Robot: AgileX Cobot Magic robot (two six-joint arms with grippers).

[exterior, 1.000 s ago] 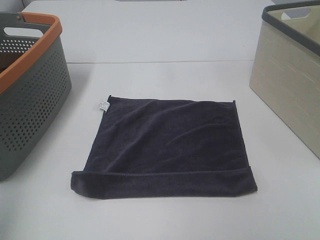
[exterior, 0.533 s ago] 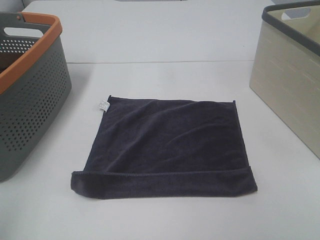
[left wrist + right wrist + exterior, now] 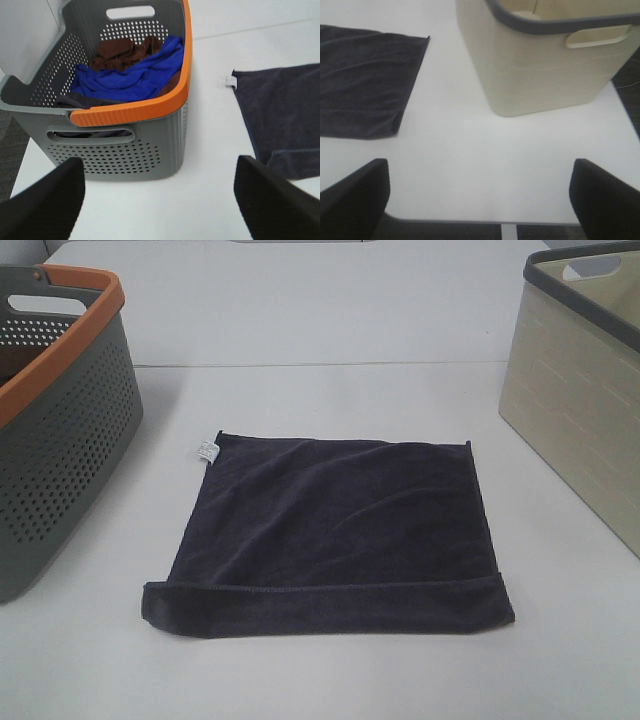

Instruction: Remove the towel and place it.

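Observation:
The dark navy towel (image 3: 330, 535) lies flat on the white table between the two baskets, its near edge folded over. Its small white tag (image 3: 207, 451) is at the far left corner. The towel also shows in the left wrist view (image 3: 285, 115) and in the right wrist view (image 3: 365, 85). Neither gripper shows in the exterior high view. My left gripper (image 3: 160, 200) is open and empty, above the table in front of the grey basket. My right gripper (image 3: 480, 200) is open and empty, near the table's front edge, apart from the towel.
A grey perforated basket with an orange rim (image 3: 60, 440) stands at the left; it holds blue and brown cloths (image 3: 130, 70). A beige basket with a grey rim (image 3: 580, 420) stands at the right. The table's front edge (image 3: 470, 220) shows in the right wrist view.

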